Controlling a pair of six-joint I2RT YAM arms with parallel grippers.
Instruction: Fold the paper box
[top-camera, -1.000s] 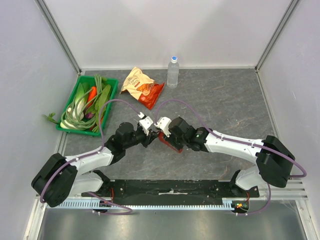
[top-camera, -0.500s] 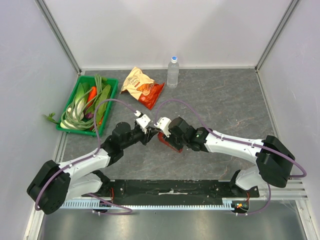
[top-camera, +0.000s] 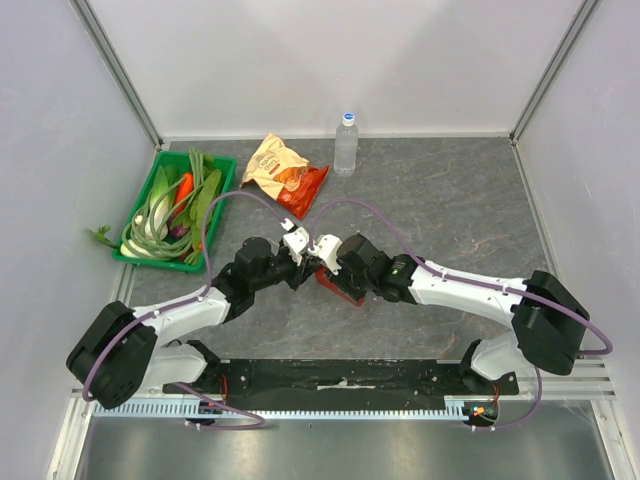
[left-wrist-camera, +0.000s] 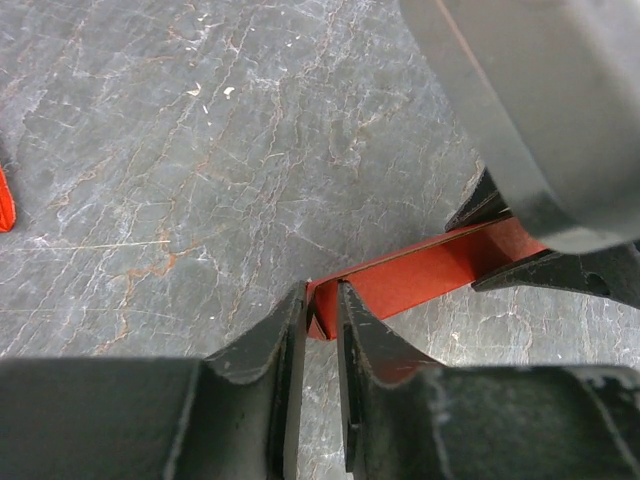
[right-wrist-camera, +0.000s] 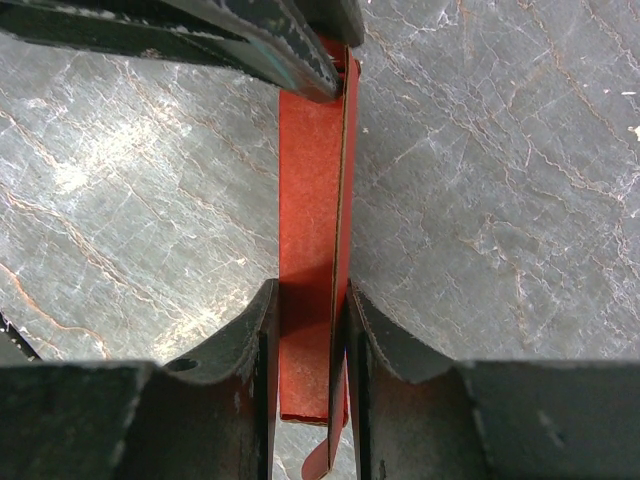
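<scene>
so, from the left: a green plastic tray (top-camera: 133, 258) of leafy vegetables sits by the left wall, and a crinkled orange-and-red snack bag (top-camera: 283, 172) lies behind the arms. both are well apart from the work and, as i read it, play no part in it.

the left gripper (left-wrist-camera: 318, 330) reaches in toward the middle of the dark grey marbled tabletop (top-camera: 450, 200). its jaws are drawn narrow, nipping one end corner of the plain bright red, thin cardboard paper box (left-wrist-camera: 420, 275). that looks like work on the end flap, while the right gripper holds the box still.

the paper box (right-wrist-camera: 310, 180) lies low over the table between the two wrists, its narrow shape open, with walls and a hollow inside.

the right gripper (right-wrist-camera: 310, 330) comes from the opposite side. its jaws are closed close on the box partway along, gripping it across its width, probably to hold it steady. a loose red flap curls out below its fingers (right-wrist-camera: 385, 350), so the folding looks unfinished.

farther back stands a clear plastic water bottle (top-camera: 346, 145) with a blue cap, upright and out of reach of both arms.
</scene>
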